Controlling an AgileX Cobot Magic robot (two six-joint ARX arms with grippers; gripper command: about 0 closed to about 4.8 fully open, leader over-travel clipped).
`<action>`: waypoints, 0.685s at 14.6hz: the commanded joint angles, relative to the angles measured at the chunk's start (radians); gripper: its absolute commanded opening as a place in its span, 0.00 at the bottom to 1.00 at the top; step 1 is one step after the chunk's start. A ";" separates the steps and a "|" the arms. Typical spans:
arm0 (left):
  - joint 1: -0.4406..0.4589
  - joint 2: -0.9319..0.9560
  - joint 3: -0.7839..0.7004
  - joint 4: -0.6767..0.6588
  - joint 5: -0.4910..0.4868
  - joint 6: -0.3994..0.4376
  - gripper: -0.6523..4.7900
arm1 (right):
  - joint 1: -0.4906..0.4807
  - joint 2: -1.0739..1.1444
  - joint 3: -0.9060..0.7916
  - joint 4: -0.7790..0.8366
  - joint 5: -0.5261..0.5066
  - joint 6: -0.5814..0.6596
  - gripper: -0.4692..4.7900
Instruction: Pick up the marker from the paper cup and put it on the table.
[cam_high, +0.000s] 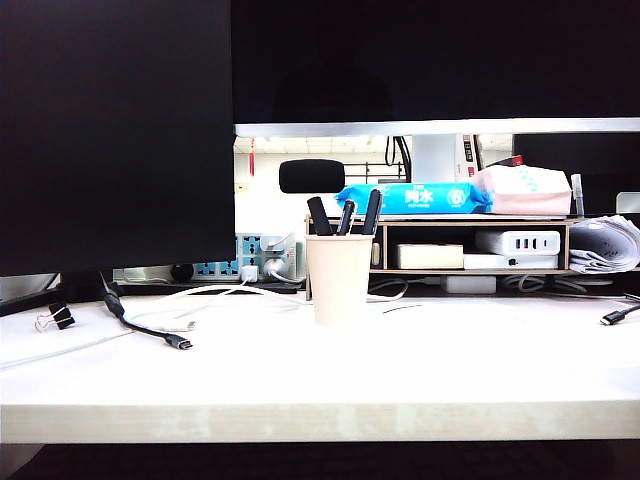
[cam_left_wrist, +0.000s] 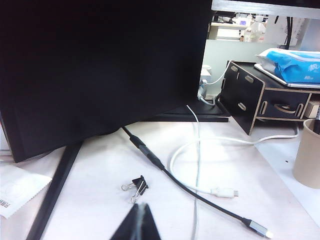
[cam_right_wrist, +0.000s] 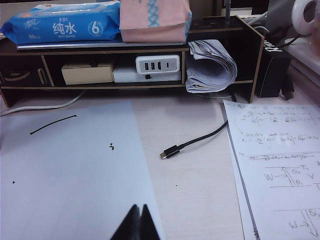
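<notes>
A: How far along is it?

B: I'd judge nothing is done yet. The beige tapered paper cup (cam_high: 339, 278) stands upright at the centre of the exterior view on the wide white surface (cam_high: 420, 370). Three dark tips stick out of its rim; the thick black marker (cam_high: 319, 216) looks to be the leftmost, though at this size I can't be sure which it is. Lifting it out and laying it down both remain.

A: And the hands?

B: Neither shows in the exterior view. The left hand (cam_left_wrist: 140, 216) sits at the bottom centre of its wrist view, fingers pressed together over a small black binder clip (cam_left_wrist: 135, 186). The right hand (cam_right_wrist: 138, 218), bottom centre of its view, is pressed together too, holding nothing.

A: Room to move?

B: Open surface lies in front of the cup and lower right. Left is cluttered: a black cable (cam_high: 150, 330) and white cable (cam_high: 200, 292). The dark wooden shelf (cam_high: 440, 245) stands close behind.
</notes>
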 joint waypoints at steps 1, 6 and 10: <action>0.001 0.000 0.001 0.009 0.000 -0.003 0.11 | -0.001 0.000 -0.003 0.017 -0.002 -0.003 0.08; 0.001 0.000 0.003 0.014 0.020 -0.008 0.11 | 0.000 0.000 -0.002 0.018 -0.029 0.027 0.08; 0.001 0.000 0.002 0.030 0.103 -0.094 0.11 | 0.000 0.000 0.000 0.040 -0.163 0.074 0.08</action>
